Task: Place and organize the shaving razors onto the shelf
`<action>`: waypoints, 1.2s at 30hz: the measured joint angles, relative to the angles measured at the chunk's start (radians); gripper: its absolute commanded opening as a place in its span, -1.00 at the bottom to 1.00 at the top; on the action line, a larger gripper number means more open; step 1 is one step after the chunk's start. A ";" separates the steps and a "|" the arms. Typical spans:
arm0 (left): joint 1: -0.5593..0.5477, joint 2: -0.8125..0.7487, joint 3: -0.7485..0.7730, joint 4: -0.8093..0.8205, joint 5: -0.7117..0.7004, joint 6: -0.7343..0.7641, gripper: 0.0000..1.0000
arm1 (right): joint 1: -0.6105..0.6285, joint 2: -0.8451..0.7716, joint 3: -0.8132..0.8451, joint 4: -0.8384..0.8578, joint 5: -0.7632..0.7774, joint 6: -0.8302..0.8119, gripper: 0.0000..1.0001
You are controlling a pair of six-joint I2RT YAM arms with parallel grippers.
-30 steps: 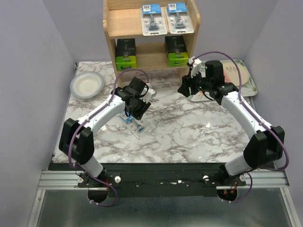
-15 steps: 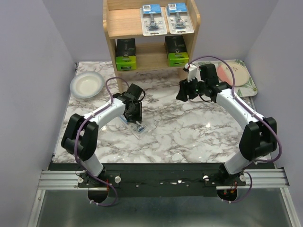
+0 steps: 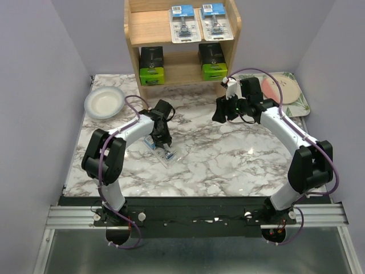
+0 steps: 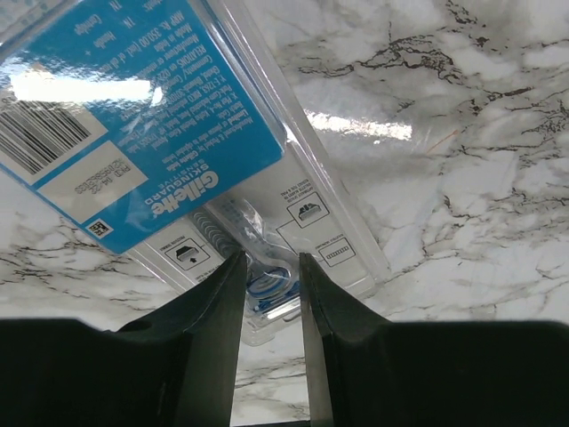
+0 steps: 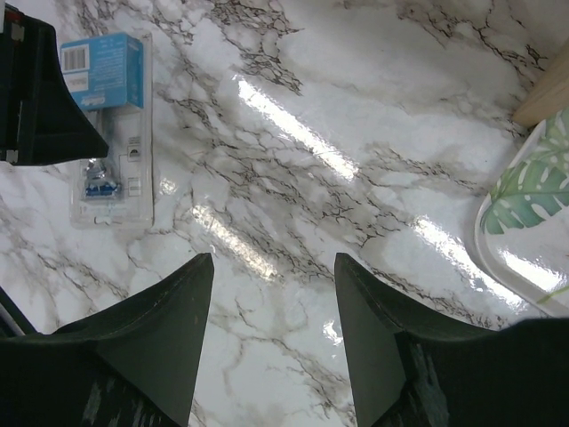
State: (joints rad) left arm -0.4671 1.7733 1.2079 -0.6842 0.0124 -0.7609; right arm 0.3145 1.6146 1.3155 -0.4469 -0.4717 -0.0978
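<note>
A clear blister razor pack [image 3: 166, 154] with a blue card [image 4: 151, 116] lies flat on the marble table; it also shows in the right wrist view [image 5: 111, 133]. My left gripper [image 3: 162, 138] [image 4: 271, 258] is down on it, jaws closed narrow around the raised razor bubble. The wooden shelf [image 3: 149, 25] holds two blister packs [image 3: 184, 24] [image 3: 217, 21] on the top tier and two black boxes with lime-green ends [image 3: 151, 65] [image 3: 213, 61] on the lower tier. My right gripper [image 3: 219, 111] [image 5: 274, 260] is open and empty above bare marble.
A white bowl [image 3: 105, 102] sits at the table's far left. A floral tray [image 3: 292, 91] [image 5: 533, 213] lies at the far right beside the shelf. Purple walls close in both sides.
My left gripper has turned and down onto the pack's razor bubble. My right arm moved down early on, then stayed still. The pack has not shifted.
</note>
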 measured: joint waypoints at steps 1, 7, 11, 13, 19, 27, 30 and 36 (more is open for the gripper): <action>0.002 0.000 0.003 -0.004 -0.006 -0.005 -0.23 | 0.000 0.000 0.000 0.000 0.000 0.000 0.31; 0.003 -0.011 0.008 -0.027 -0.047 -0.015 -0.21 | 0.000 0.013 0.000 0.000 -0.006 0.003 0.31; 0.004 -0.023 0.006 -0.035 -0.058 -0.030 -0.21 | 0.000 0.035 0.006 -0.004 -0.016 0.005 0.31; 0.005 -0.015 0.006 -0.033 -0.058 -0.033 -0.21 | 0.000 0.049 0.014 -0.006 -0.018 0.009 0.31; 0.009 0.030 0.031 -0.039 -0.057 -0.039 -0.31 | 0.000 0.069 0.036 -0.008 -0.024 0.017 0.31; 0.028 0.045 0.049 -0.062 -0.048 -0.050 -0.22 | 0.000 0.068 0.036 -0.008 -0.025 0.019 0.31; 0.029 0.045 0.051 -0.064 -0.042 -0.047 -0.06 | 0.000 0.065 0.036 -0.008 -0.025 0.018 0.31; 0.030 0.012 -0.001 0.004 -0.014 -0.050 -0.09 | 0.000 0.042 0.024 -0.007 -0.032 0.018 0.31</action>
State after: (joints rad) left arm -0.4370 1.7855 1.2068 -0.6804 -0.0021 -0.8112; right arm 0.3145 1.6569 1.3399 -0.4541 -0.5037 -0.0799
